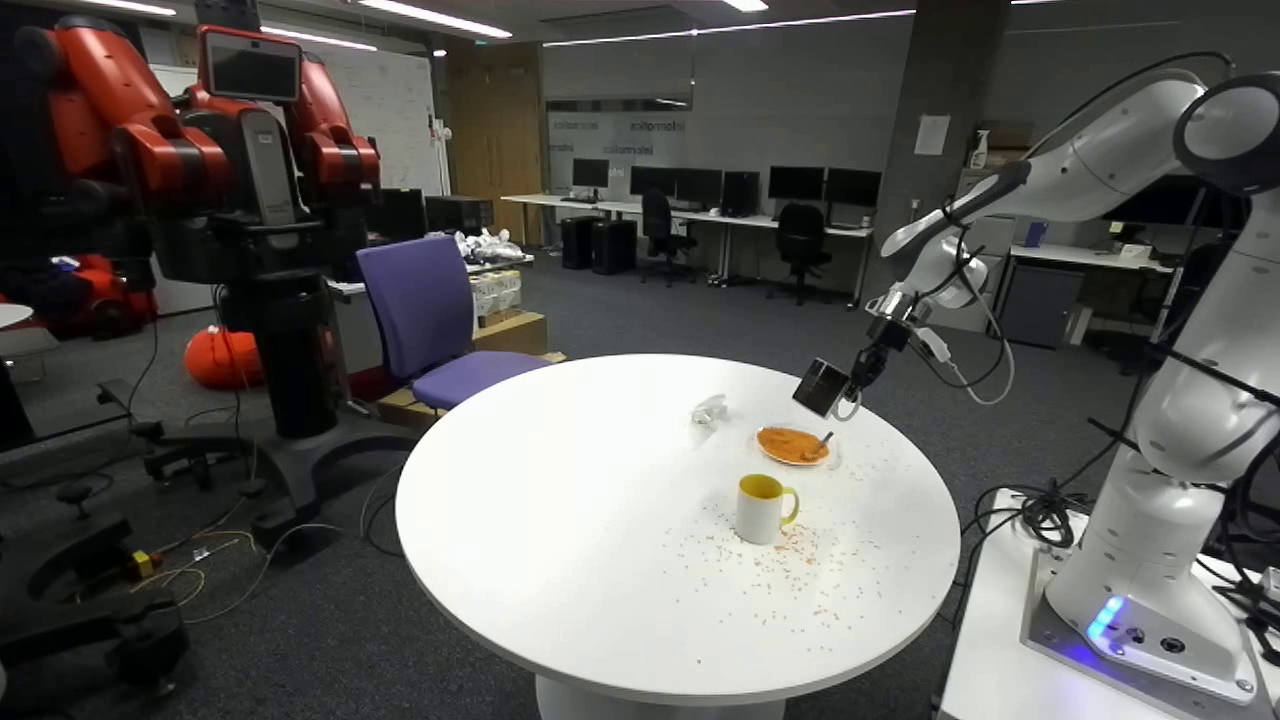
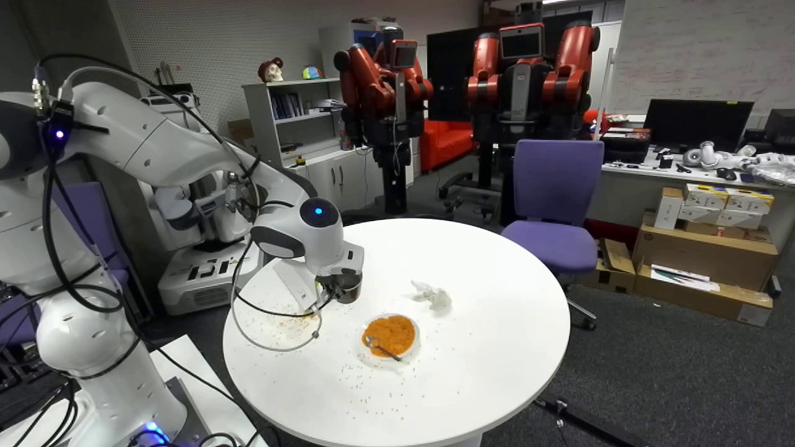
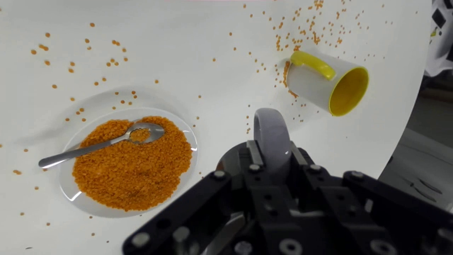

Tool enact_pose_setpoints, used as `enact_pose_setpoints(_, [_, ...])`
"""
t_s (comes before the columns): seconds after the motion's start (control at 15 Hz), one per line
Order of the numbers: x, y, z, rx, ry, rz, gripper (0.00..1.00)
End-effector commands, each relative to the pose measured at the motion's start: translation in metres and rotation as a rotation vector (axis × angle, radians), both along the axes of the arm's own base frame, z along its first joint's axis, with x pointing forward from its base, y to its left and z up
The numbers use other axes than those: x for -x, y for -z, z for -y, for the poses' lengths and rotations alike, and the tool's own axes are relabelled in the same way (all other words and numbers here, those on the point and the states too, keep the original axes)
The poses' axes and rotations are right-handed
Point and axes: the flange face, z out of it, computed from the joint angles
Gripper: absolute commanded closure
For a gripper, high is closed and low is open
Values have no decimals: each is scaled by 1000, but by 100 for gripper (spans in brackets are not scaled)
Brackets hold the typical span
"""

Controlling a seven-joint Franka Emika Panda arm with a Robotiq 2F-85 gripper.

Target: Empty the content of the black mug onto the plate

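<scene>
The round white table [image 1: 580, 480] bears the plate [image 3: 67, 177]; the Robotiq gripper [image 3: 276, 155] clamps the black mug [image 1: 822, 388] by its handle [image 3: 275, 137], tilted in the air near the plate, not over it. Sound practice calls for bringing the mug low over the plate's middle, then tipping slowly, clear of the metal spoon [image 3: 102, 144] on the plate's orange grains [image 3: 127, 177].

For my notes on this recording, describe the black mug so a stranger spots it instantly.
Start at the big round white table. Above it, the robot's claw grips a handle. That handle belongs to the black mug, tilted in the air, unlike the white, yellow-lined mug standing upright on the table.
</scene>
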Motion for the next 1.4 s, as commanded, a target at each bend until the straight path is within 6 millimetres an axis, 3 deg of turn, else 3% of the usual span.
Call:
enact_pose_setpoints(0.0, [-20,-5,8,-96,56,41,95])
enact_pose_setpoints(0.53, [-56,15,15,-289,206,126,95])
enact_pose_setpoints(0.87, [-55,37,12,-400,252,182,95])
enact_pose_setpoints(1.07, [-51,40,0,-410,250,155,95])
enact_pose_setpoints(1.13, [-50,53,5,-362,262,116,80])
enact_pose_setpoints(1.33, [-51,54,0,-365,253,111,80])
